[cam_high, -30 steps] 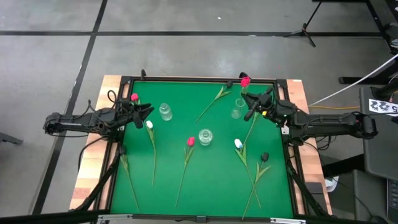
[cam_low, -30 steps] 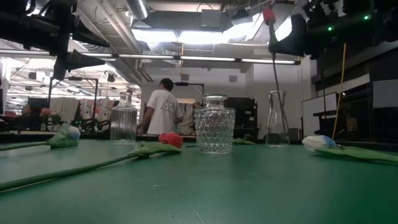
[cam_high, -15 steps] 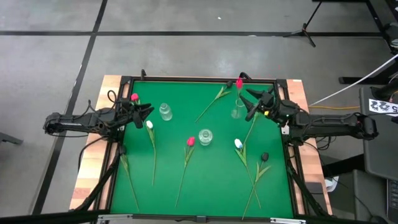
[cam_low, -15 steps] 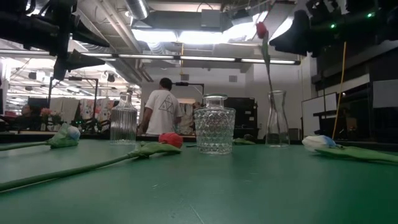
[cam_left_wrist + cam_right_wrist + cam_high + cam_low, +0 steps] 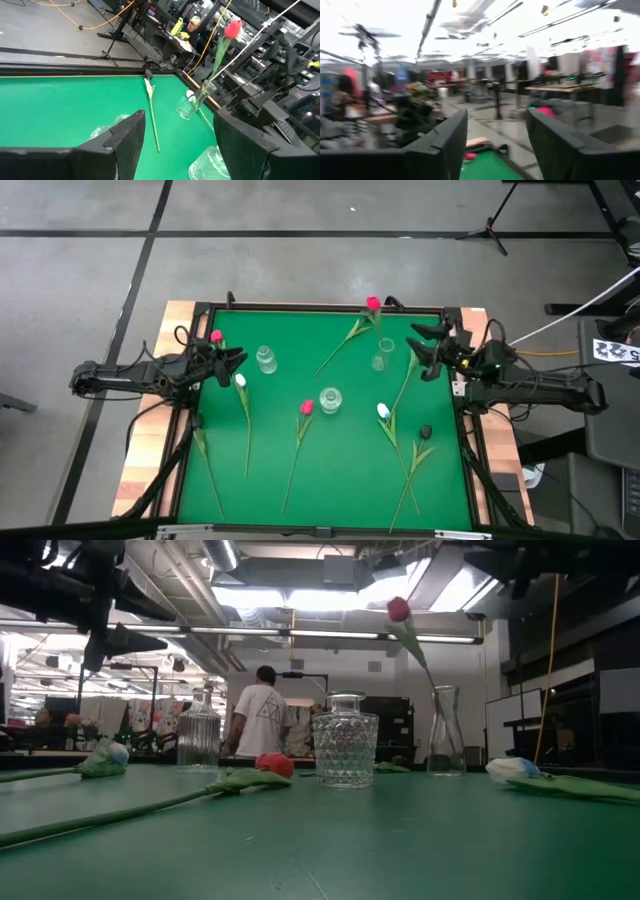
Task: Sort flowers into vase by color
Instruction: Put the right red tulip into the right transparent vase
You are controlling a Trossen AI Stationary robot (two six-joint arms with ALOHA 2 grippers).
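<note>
A red tulip (image 5: 373, 304) stands with its stem in the tall clear carafe (image 5: 381, 357) at the far right and leans on the carafe's rim. It also shows in the low view (image 5: 398, 608) and the left wrist view (image 5: 232, 28). My right gripper (image 5: 425, 346) is open and empty, to the right of the carafe. My left gripper (image 5: 228, 361) is open and empty above the table's left side, beside a pink tulip head (image 5: 216, 337). Other tulips lie flat on the green mat: a white one (image 5: 240, 380), a red one (image 5: 307, 407), a white one (image 5: 383, 411) and a dark one (image 5: 426, 431).
A clear bottle (image 5: 266, 360) stands at the far left and a cut-glass jar (image 5: 330, 399) in the middle. One more tulip (image 5: 345, 340) lies near the far edge, and a stem (image 5: 405, 385) lies below the carafe. A person (image 5: 262, 718) stands in the room behind.
My right gripper has let go of the red tulip and drawn back toward the table's right edge. The tulip stays in the carafe by its stem and has tipped, its head swinging toward the table's left and far side.
</note>
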